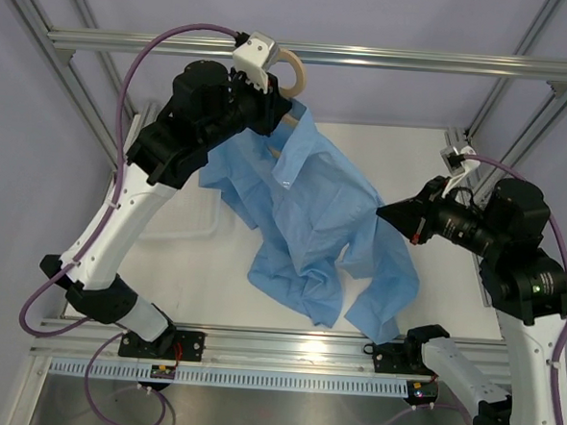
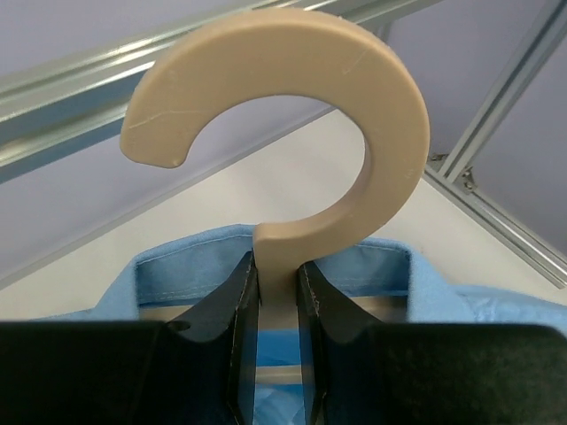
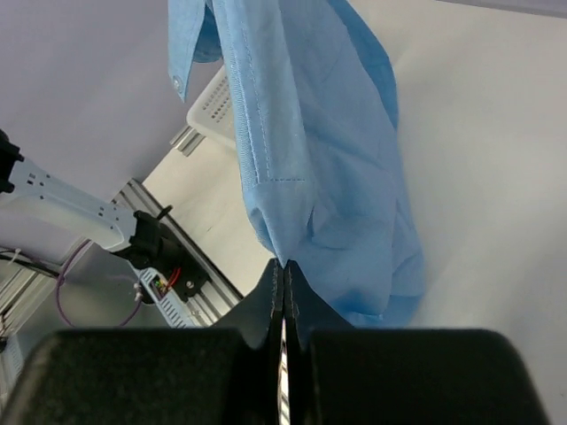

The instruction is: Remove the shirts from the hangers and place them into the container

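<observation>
Top view: showing the hanger (image 1: 298, 76) raised close under the far bar (image 1: 399, 58), with the shirt (image 1: 313, 209) on it and hanging down in loose folds over the worktop (image 1: 438, 285). Partly covering the bin (image 1: 198, 228), lying at the left under the shirt's edge. Meeting the shirt's right side with the right fingers (image 1: 401, 216), well away from the collar.

Left wrist view: clamping the hanger's neck between the left fingers (image 2: 237, 336), just below the hook, closed firmly on it, with the blue collar sitting around the neck behind them. Holding the hook free, not hung on anything.

Right wrist view: pinching a low fold of the shirt, fingers pressed together with cloth caught at their tips and the rest hanging beyond. Not showing how much cloth is caught.

Working, by the look of it, on the first step: getting the shirt off the hanger, with most of it outside the bin. Calling next, probably, for drawing the pinched cloth away while steadying the hanger, so the shoulders slide off, then bunching the shirt down into the bin.

Finding no brand, label or legible writing in any view.
</observation>
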